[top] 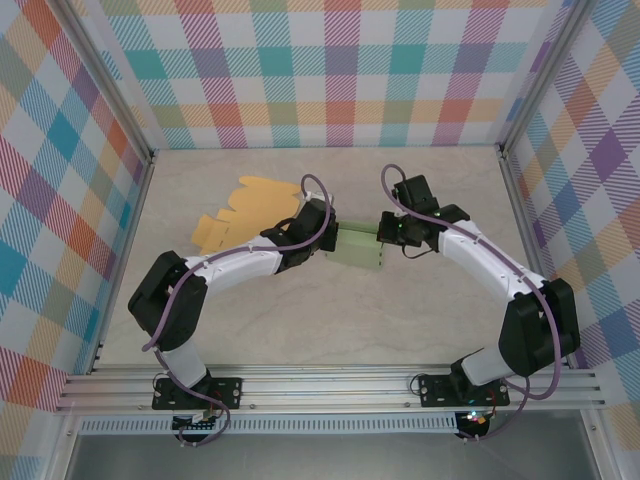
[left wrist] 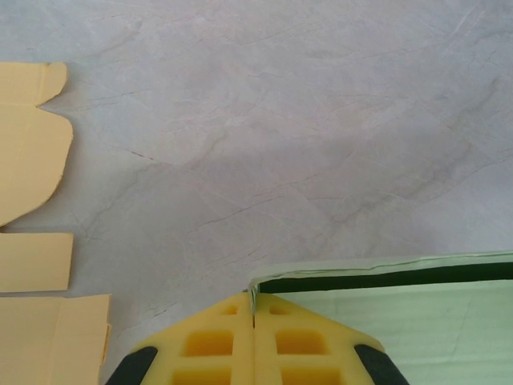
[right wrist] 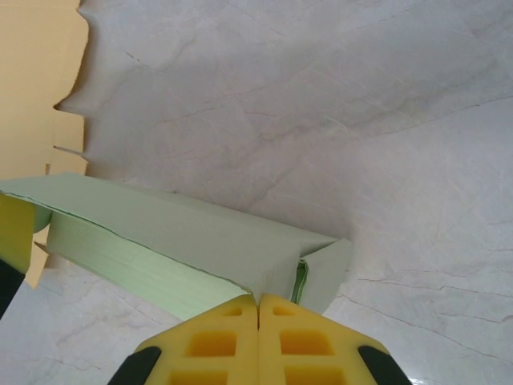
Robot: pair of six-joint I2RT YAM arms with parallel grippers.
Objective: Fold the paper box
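Step in hand: forming the shell. Box (top: 360, 245), pale green, sits mid-tabletop (top: 330, 330) between the two arms, partly erected into a long, shallow sleeve. Its end flaps are not yet tucked, as far as can be seen.

Left gripper (left wrist: 253, 303): pads pressed together, with the box's far-left corner edge running into the seam between them. Pinching a wall of the box.

Right gripper (right wrist: 258, 303): pads likewise closed. The box's end wall meets the tips, and a small flap stands just right of them. It looks like a pinch on that end, though the contact itself is hidden under the pads.

So the box spans from one gripper to the other, held at opposite ends, its long side across the tabletop.

Yellow blanks (top: 250, 212) lie flat beyond the left gripper, apart from the box. Not in play.

Next move, as I judge it: one gripper keeps its hold while the other lets go and pushes the loose end flap inward. Risk: thin paper may crease or the sleeve collapse if both pull.
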